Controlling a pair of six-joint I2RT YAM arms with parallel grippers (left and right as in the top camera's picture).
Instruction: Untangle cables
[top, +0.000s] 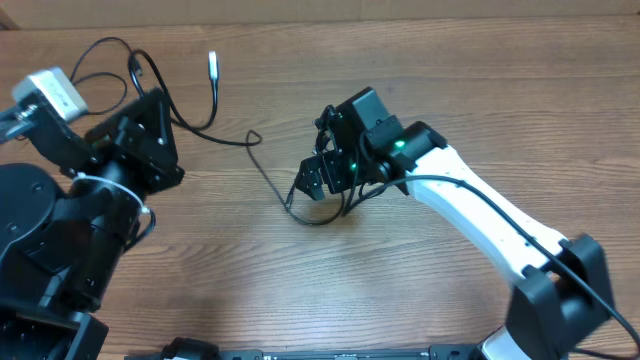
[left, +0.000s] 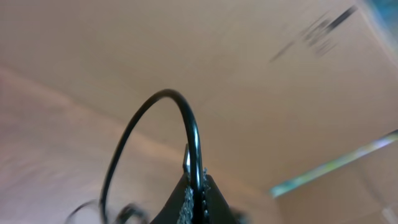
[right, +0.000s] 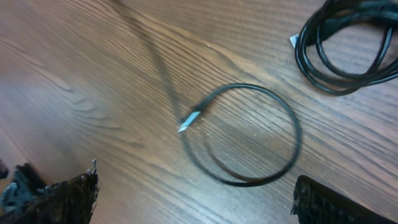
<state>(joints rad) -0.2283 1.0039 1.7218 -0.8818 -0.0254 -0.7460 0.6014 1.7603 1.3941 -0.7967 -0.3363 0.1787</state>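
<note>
Between the right pincer's (right: 196, 186) fingers, straight below: jaws stood wide apart, holding nothing. On the table (right: 74, 93) in that gap lay one loop (right: 297, 137) of the cables (top: 270, 175), thin and glossy black. A silver plug tip (right: 189, 121) lay against the loop's left side. Farther out, past the right-hand finger, sat a tighter coil (right: 348, 56) of several turns, apart from the loop.

Left pincer (left: 196, 199): jaws together, clamped on a single cord (left: 189, 124). It arched up out of the pads and dropped away to that pincer's left. Beyond it I saw a cardboard wall (left: 261, 93) and part of the table.

Risks, as I judged them:
- If the left arm hauled on its cord, the slack could run out and draw the coil tighter instead of freeing it.
- The cord looked slick and was held by a narrow pinch, so a sharp tug could slip it out.
- If the right pincer dropped straight down, it could land on the plug tip, or trap both sides of the loop and take two strands at once.

Writing: dark print (left: 317, 28) on the cardboard, too blurred to read. No brand or label legible anywhere else.
</note>
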